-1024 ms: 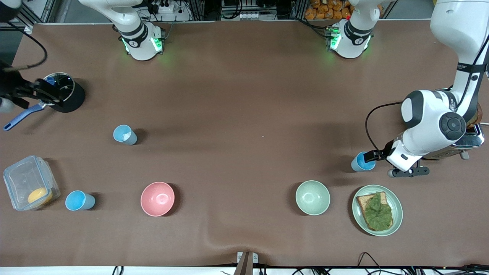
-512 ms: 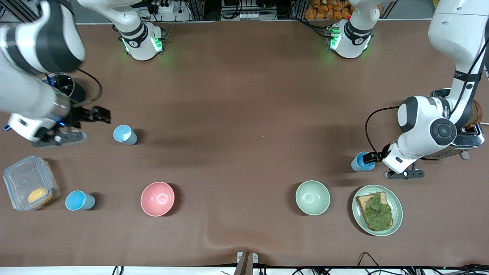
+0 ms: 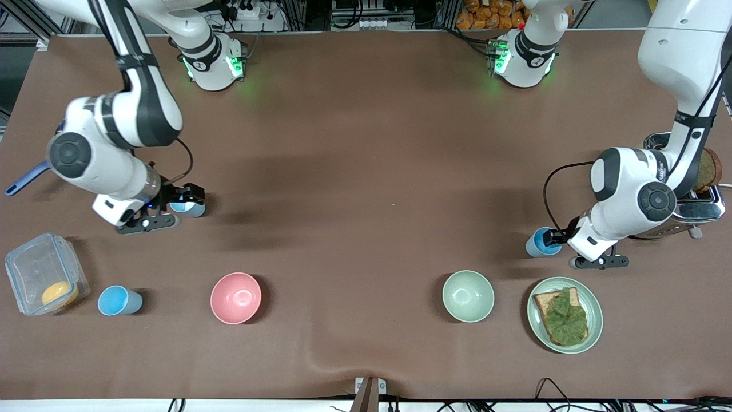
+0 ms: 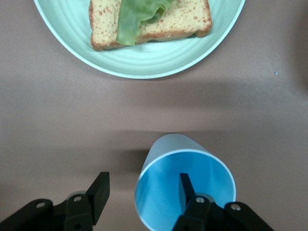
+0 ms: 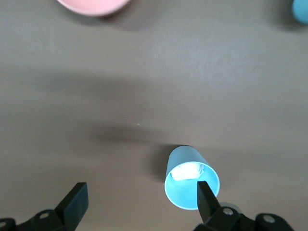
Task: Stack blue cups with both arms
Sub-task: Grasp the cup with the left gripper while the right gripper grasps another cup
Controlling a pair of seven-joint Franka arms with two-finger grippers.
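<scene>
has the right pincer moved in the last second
Yes. The right pincer swung in from the pot at the table's edge to the cup with the whitish bit, now open above it.

A brown mat [image 3: 366,171] covers the whole table, edge to edge; it ripples up near the middle of its edge closest to the front camera; along the edge at the robots' bases sit power strips [image 3: 246,10], cables and aluminium framing [image 3: 54,20].

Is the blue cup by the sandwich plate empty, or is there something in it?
Empty. The left wrist view looks into the blue cup and shows only bare blue inside, apart from one finger of the open left gripper.
</scene>
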